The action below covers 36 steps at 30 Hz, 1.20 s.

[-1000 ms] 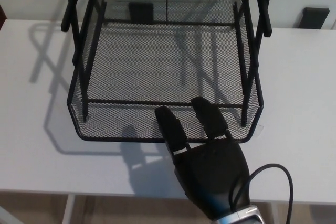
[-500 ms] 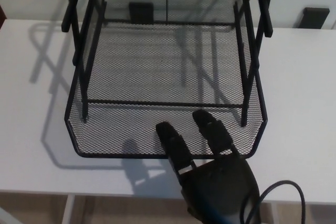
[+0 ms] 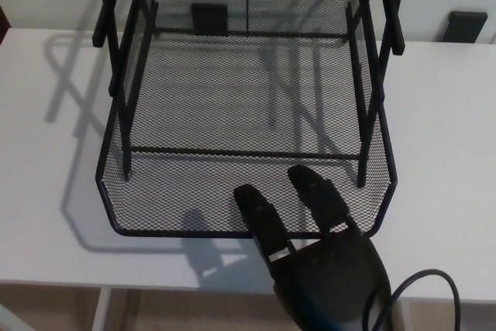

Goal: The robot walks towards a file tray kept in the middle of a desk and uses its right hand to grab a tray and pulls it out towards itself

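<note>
A black wire-mesh tray (image 3: 113, 205) lies on the white desk (image 3: 45, 191), slid forward out of its black rack frame (image 3: 115, 13). My right hand (image 3: 325, 269) comes in from the bottom edge. Two of its fingers (image 3: 260, 215) are hooked over the tray's front rim and reach onto the mesh floor, right of the middle. The thumb is hidden below the rim. The tray's front rim sits close to the desk's near edge. My left hand does not show.
The rack's upright posts (image 3: 384, 5) stand at both sides of the tray's back half. A small black block (image 3: 466, 25) sits at the desk's far right. A black cable (image 3: 422, 288) loops by my right wrist.
The right hand has drawn back toward me and the tray's front rim has come with it, nearer the desk's near edge. The rack frame has stayed in place.
</note>
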{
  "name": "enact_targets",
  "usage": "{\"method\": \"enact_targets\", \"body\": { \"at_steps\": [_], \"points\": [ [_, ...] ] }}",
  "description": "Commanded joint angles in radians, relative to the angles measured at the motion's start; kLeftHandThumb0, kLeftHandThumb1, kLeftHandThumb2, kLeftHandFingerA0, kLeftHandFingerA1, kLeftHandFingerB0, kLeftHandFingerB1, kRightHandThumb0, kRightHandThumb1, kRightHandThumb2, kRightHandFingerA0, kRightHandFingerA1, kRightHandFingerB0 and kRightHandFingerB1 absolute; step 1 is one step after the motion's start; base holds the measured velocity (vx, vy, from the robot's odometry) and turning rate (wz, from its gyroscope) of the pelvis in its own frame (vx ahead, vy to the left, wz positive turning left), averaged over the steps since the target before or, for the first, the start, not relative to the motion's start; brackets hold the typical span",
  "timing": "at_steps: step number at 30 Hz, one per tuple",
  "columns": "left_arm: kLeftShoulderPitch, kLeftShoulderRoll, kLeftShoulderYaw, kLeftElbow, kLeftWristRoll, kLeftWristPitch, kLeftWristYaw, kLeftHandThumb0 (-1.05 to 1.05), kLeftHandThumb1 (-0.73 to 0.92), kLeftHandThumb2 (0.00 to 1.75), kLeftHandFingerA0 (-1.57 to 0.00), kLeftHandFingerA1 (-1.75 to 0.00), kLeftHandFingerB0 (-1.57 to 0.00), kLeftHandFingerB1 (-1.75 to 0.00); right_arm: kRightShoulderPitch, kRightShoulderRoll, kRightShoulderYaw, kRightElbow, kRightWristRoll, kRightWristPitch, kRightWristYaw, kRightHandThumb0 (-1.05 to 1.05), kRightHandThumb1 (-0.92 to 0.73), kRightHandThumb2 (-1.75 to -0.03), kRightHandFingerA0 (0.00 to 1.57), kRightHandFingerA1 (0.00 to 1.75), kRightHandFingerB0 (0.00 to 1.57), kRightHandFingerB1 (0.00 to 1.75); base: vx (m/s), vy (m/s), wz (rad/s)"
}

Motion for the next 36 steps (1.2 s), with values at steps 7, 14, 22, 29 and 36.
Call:
{"method": "enact_targets", "body": {
  "at_steps": [7,14,22,29,36],
  "points": [
    [0.004,0.053,-0.008,-0.022,0.025,0.038,-0.048,-0.37,0.57,0.57,-0.58,-0.42,-0.49,-0.39,0.569,-0.051,0.424,-0.110,-0.096,0.049,-0.096,-0.42,-0.12,-0.85,0.07,0.57,0.00,0.51,0.00,0.000,0.00],
    [-0.017,0.052,-0.004,0.022,0.008,-0.004,-0.048,-0.42,0.55,0.56,-0.60,-0.42,-0.49,-0.40,0.615,-0.071,0.446,-0.119,-0.100,0.026,-0.149,-0.87,-0.34,-0.79,0.10,0.56,0.11,0.49,0.00,0.000,0.00],
    [-0.019,0.049,-0.012,0.023,0.021,0.015,-0.044,-0.45,0.47,0.71,-0.56,-0.52,-0.46,-0.49,0.649,-0.114,0.481,-0.155,-0.152,-0.016,-0.290,-0.99,-0.37,-0.83,0.13,0.61,0.11,0.53,0.00,0.000,0.00],
    [-0.007,0.055,-0.014,0.003,0.031,0.023,-0.041,-0.48,0.46,0.75,-0.55,-0.54,-0.45,-0.50,0.673,-0.127,0.507,-0.217,-0.192,-0.019,-0.280,-0.99,-0.38,-0.84,0.13,0.62,0.10,0.53,0.00,0.001,0.01],
    [-0.011,0.057,-0.018,0.003,0.045,0.026,-0.031,-0.40,0.54,0.56,-0.60,-0.43,-0.51,-0.40,0.623,-0.153,0.502,-0.320,-0.200,-0.055,-0.328,-1.05,-0.67,-0.62,0.09,0.68,0.00,0.53,0.00,0.000,0.00]
  ]
}}
